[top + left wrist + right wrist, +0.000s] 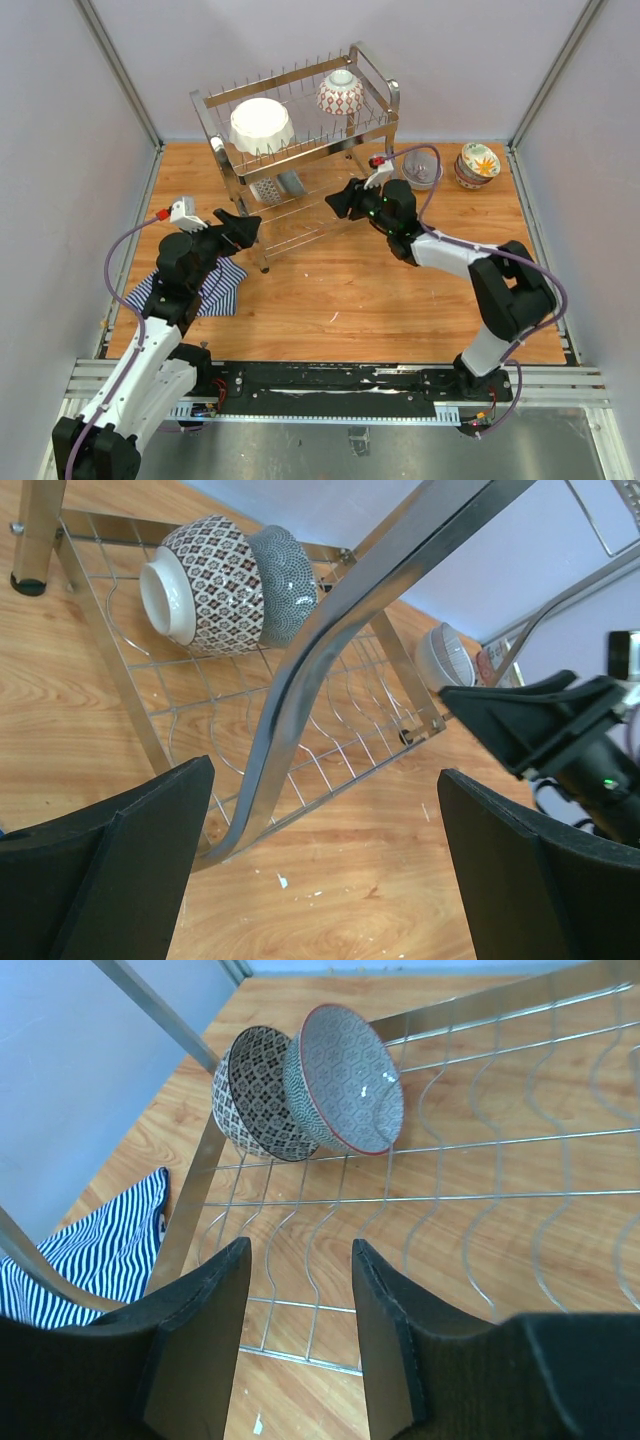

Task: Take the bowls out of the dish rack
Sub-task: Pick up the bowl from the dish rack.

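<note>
The chrome dish rack [300, 150] stands at the back of the table. Its upper tier holds a large white bowl [261, 125] and a red-lattice bowl [341, 93]. Two smaller bowls lean together on the lower tier: a dark patterned one [250, 1095] and a grey one with a red rim [345, 1080]. They also show as the patterned bowl [215, 585] and the grey-blue bowl [285, 585]. My left gripper [325, 772] is wide open by the rack's front left leg [300, 680], holding nothing. My right gripper [300, 1250] hangs half open and empty over the lower tier's front edge.
A stack of bowls [478, 165] and a pale bowl [423, 170] sit on the table right of the rack. A blue-white striped cloth [215, 290] lies under the left arm. Grey walls enclose the wooden table [340, 300].
</note>
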Robot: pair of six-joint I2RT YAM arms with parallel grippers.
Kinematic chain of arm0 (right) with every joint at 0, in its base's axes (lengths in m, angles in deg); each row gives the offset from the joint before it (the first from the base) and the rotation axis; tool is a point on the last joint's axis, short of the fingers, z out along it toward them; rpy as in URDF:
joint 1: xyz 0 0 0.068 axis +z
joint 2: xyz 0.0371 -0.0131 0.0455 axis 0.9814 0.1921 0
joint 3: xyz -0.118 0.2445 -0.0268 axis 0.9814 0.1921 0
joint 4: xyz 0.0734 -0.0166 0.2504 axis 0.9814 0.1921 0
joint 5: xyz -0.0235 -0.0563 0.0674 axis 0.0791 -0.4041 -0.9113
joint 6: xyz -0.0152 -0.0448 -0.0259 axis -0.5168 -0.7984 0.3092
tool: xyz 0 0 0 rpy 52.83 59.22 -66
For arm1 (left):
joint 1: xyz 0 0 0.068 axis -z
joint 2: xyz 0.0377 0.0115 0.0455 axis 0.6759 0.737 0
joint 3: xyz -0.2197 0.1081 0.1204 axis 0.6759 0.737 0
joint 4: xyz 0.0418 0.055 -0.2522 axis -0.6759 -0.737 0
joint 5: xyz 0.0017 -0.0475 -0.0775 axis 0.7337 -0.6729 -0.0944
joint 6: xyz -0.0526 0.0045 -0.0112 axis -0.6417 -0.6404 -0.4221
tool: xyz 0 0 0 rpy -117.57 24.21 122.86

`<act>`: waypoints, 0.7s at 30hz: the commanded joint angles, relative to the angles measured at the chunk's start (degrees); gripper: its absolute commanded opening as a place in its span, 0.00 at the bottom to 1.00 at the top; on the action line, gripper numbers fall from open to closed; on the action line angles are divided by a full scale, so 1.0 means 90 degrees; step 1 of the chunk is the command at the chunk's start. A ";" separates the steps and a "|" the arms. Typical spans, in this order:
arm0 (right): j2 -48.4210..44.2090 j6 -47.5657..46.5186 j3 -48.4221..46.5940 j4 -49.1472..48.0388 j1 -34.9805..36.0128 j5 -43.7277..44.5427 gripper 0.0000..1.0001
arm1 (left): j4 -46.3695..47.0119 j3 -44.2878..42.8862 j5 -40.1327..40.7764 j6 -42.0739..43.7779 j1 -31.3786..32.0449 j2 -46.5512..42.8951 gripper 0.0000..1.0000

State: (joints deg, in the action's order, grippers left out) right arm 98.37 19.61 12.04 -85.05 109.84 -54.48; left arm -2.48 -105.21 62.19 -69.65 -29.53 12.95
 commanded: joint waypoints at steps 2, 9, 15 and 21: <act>0.0793 0.0539 -0.0775 -0.0744 0.0285 -0.0457 0.45 | 0.0250 -0.0061 -0.0062 -0.0051 0.0049 -0.0164 1.00; 0.1747 0.0769 -0.1723 -0.0686 0.0387 -0.0562 0.45 | 0.0221 -0.0081 -0.0045 -0.0047 0.0049 -0.0235 1.00; 0.2467 0.0829 -0.2512 -0.0505 0.0432 -0.0497 0.46 | 0.0226 -0.0092 -0.0010 -0.0001 0.0050 -0.0254 1.00; 0.3085 0.0915 -0.3186 -0.0386 0.0437 -0.0483 0.46 | 0.0269 -0.0092 -0.0041 0.0024 0.0045 -0.0253 1.00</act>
State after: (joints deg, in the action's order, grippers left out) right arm 123.61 26.95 -12.20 -88.68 112.77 -58.44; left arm -2.13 -105.21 62.04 -70.19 -29.53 11.31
